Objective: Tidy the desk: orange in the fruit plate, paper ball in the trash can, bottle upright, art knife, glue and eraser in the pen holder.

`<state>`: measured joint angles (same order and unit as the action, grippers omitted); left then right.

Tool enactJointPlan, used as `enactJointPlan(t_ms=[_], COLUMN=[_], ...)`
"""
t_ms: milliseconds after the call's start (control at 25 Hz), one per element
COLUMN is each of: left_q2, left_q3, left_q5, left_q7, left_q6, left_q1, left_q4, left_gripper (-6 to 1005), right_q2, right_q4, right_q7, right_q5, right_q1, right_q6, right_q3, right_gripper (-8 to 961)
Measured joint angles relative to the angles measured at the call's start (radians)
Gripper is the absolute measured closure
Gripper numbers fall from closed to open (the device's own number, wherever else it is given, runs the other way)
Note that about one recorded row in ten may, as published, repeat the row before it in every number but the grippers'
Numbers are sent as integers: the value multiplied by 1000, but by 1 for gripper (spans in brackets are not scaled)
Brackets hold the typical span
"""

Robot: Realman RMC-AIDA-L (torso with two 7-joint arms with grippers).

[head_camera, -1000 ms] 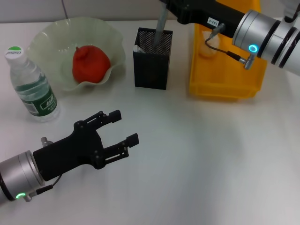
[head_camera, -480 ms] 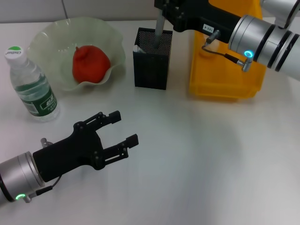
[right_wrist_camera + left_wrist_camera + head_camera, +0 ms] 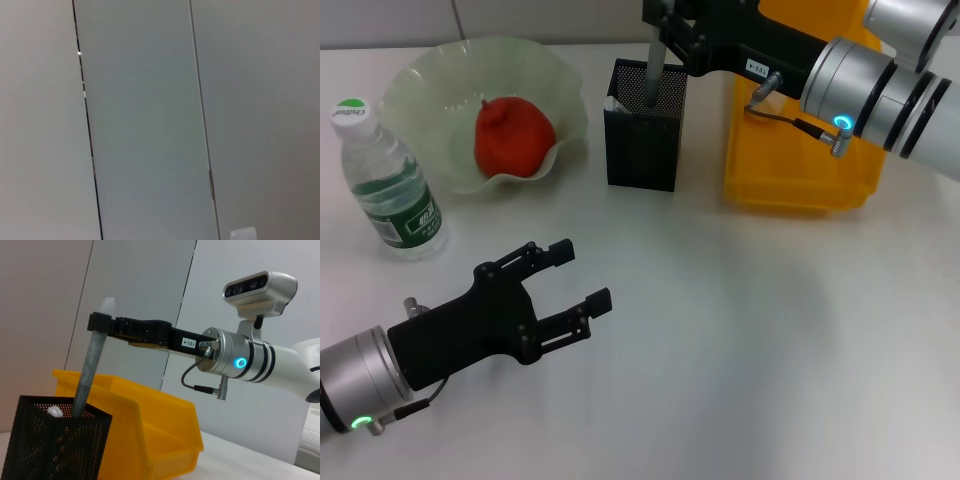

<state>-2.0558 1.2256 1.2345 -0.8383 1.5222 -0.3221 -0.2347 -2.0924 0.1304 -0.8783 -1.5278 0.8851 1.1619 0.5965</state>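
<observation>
My right gripper (image 3: 661,17) is shut on the grey art knife (image 3: 653,80), held upright with its lower end inside the black mesh pen holder (image 3: 642,150). The left wrist view shows the same: the right gripper (image 3: 100,322) clamps the knife (image 3: 91,372) near its top, above the holder (image 3: 55,450). The orange (image 3: 512,135) lies in the pale green fruit plate (image 3: 415,85). The bottle (image 3: 385,185) stands upright at the left. The yellow trash can (image 3: 800,175) stands right of the holder. My left gripper (image 3: 584,272) is open and empty, low over the table. The eraser is out of view.
A white object (image 3: 54,411) pokes up inside the pen holder beside the knife. The right forearm (image 3: 880,85) crosses above the trash can and hides its inside. The right wrist view shows a wall and a whitish tip at the bottom edge.
My right gripper has moved a little left and down with the knife, whose lower end now sits deeper in the pen holder. The left arm has hardly moved.
</observation>
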Motion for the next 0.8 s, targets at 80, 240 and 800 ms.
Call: enactJointPlan(t_ms=[80, 240, 800], left_q2=[1, 2, 7], left_q3=[0, 0, 0], left_q5=[0, 0, 1], left_q7=[-1, -1, -3], left_q6=[0, 2, 7], left_q1=[0, 0, 0], left_q4=[0, -1, 0], left_gripper=[201, 201, 201], right_q2=[0, 0, 0], right_q4=[0, 0, -16], right_q7=[0, 0, 61], right_q5=[0, 0, 22], right_q1=[0, 0, -23], right_q6=[4, 1, 95], right_q3=[-1, 4, -8], right_gripper=[776, 726, 328])
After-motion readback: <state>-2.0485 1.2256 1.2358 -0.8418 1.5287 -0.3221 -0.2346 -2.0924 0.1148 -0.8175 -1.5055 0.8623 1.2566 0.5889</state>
